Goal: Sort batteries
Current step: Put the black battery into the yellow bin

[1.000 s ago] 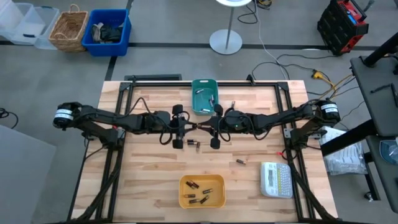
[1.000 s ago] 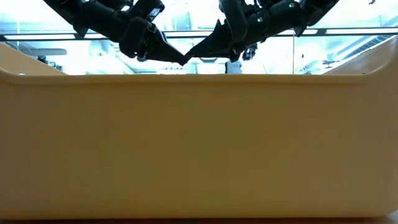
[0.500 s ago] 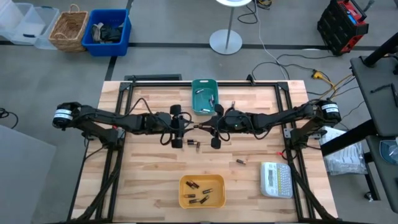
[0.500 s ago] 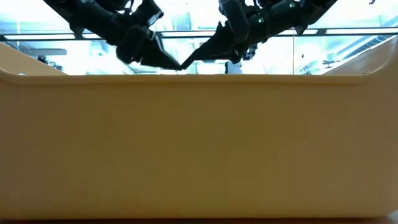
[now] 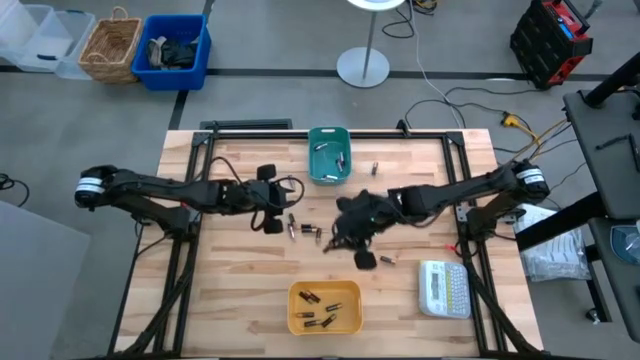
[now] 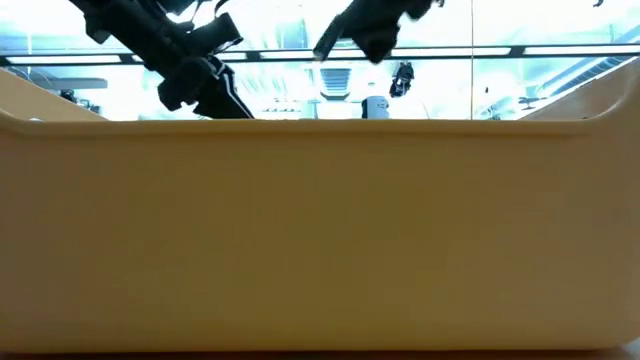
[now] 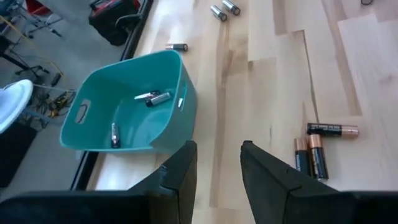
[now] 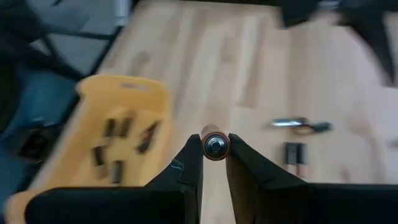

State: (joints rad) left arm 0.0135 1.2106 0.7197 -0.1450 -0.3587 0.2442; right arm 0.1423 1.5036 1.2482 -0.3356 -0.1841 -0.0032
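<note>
Right claw point(image 8: 215, 163) swung off toward the yellow bin point(image 8: 87, 146), pinching a battery point(image 8: 215, 145); left claw point(image 7: 217, 163) retreated, fingers spread.

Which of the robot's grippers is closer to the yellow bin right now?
The right gripper, still short of the yellow bin. The left gripper hangs farther back, toward the teal bin.
</note>
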